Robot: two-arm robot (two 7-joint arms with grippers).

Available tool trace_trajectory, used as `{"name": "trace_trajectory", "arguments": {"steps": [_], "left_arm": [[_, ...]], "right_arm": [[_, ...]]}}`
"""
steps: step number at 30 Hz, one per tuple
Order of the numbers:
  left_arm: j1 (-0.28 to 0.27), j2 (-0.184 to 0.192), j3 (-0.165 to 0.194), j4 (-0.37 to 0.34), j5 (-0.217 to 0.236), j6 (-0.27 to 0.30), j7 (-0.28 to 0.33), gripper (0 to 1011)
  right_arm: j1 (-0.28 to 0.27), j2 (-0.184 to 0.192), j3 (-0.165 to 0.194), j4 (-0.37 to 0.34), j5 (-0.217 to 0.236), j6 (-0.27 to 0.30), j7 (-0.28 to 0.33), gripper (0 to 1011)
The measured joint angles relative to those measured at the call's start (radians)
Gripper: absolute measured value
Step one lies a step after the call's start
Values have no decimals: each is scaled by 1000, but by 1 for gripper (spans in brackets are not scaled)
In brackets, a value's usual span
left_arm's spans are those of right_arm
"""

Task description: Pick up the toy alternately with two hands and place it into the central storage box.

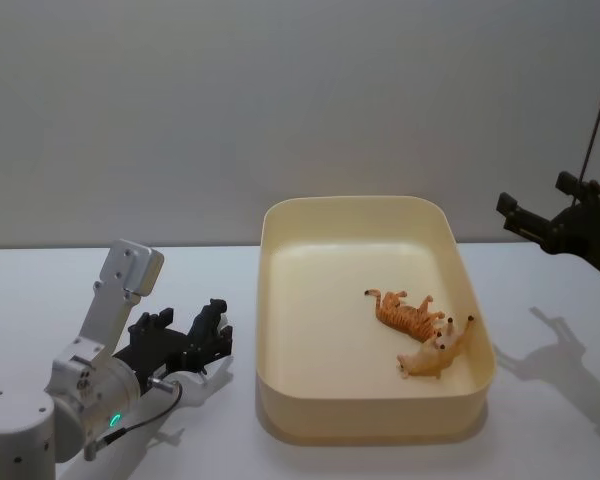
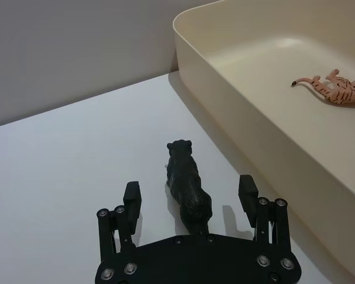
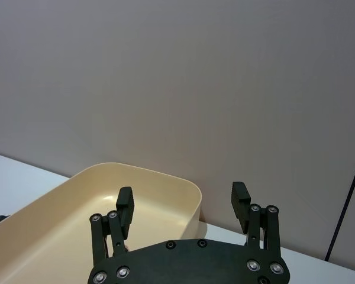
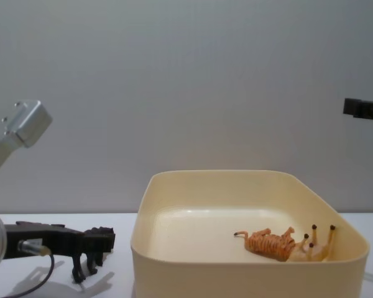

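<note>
On the white desk, to the left of the large cream-yellow plastic storage box, the left black angular gripper on its silver cylindrical arm with a green ring light sits low. Its jaws are spread, one on each side of a small black animal figure that stands upright on the desk; the left wrist view shows a gap between each jaw and the figure's flanks. The figure is near the box's left wall, facing away from the wrist.

Inside the box lie two more toys on their sides near the right wall: an orange striped tiger figure and a pale tan animal figure, touching each other, legs up.

Off to the right, the right black angular gripper hangs high above the desk beyond the box's right side, its jaws spread and holding nothing.
</note>
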Motion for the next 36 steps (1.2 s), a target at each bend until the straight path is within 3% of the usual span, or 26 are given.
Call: {"name": "trace_trajectory", "arguments": {"steps": [6, 24, 29, 36], "left_arm": [[-19, -15, 3, 30, 7, -1, -18, 915], [-43, -32, 6, 66, 15, -2, -39, 357], [-46, -34, 6, 70, 16, -3, -42, 280], [-47, -35, 6, 72, 17, -4, -43, 280]], "right_arm": [[0, 0, 0, 0, 0, 0, 0, 1001], [0, 0, 0, 0, 0, 0, 0, 1001], [0, 0, 0, 0, 0, 0, 0, 1001], [0, 0, 0, 0, 0, 0, 0, 1001]]}}
